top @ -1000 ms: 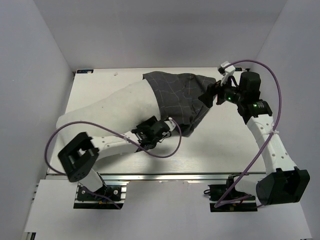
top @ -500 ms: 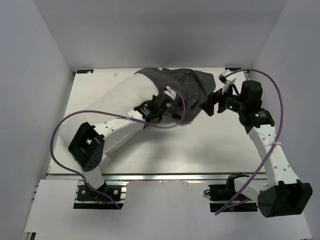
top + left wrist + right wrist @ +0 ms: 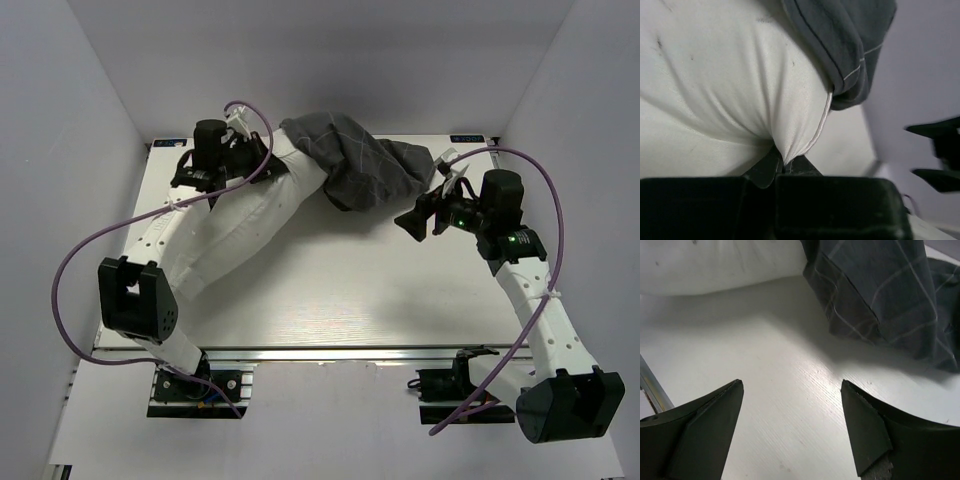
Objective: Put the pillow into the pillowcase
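L pincer [image 3: 783, 167] swung far-left, clamping pillow [image 3: 715, 90]; R pincer [image 3: 792, 405] gapes beside pillowcase [image 3: 880, 285].

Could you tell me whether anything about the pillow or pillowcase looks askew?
Yes: the pillowcase is bunched over only the far end of the pillow, most of which lies bare. The left gripper pinches pillow fabric into a peak; the right gripper is open, holding nothing.

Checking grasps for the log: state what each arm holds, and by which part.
The left gripper pinches the pillow by a fold at its seamed edge, beside the pillowcase. The right gripper holds nothing; its fingers are spread.
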Robot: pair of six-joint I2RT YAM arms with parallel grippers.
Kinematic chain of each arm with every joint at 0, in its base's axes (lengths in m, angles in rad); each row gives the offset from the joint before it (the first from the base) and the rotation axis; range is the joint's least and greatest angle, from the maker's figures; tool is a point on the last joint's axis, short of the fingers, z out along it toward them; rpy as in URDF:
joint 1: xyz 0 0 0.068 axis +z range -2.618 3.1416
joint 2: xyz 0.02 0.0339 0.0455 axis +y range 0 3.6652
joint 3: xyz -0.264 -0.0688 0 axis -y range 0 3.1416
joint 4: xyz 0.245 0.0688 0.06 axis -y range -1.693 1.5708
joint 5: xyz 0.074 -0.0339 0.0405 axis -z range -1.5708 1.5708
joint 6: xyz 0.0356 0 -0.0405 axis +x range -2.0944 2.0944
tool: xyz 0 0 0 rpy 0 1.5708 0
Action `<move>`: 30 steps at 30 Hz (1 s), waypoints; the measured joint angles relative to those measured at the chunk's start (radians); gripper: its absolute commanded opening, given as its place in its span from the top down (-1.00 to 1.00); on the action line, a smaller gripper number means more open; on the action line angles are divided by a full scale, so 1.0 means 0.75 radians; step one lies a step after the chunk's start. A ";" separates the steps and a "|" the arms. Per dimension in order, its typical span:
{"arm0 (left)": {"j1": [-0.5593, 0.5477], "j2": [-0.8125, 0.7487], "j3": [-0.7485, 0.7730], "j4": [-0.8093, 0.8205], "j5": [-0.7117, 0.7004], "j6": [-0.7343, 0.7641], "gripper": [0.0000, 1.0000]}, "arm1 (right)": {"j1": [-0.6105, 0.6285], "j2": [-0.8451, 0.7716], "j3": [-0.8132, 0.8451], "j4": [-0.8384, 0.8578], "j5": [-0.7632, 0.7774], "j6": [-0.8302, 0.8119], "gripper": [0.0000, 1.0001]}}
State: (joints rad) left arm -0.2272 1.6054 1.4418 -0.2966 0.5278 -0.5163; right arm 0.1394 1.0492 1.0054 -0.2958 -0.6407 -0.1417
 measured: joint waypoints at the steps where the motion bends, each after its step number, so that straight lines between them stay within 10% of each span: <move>1: 0.004 0.007 -0.038 0.076 0.076 -0.090 1.00 | 0.000 0.005 0.000 0.013 -0.011 0.004 -0.61; 14: -0.001 0.106 -0.144 1.171 0.507 -1.238 1.00 | 0.148 0.116 0.000 0.237 0.417 0.055 -0.79; 30: 0.087 0.193 -0.302 1.414 0.617 -1.458 1.00 | 0.095 0.144 -0.084 0.466 0.601 -0.249 -0.79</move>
State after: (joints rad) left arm -0.1616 1.7504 1.2152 0.7639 0.9909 -1.6100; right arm 0.2108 1.1576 0.9421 0.0536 -0.1902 -0.3286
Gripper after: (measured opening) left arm 0.051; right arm 0.895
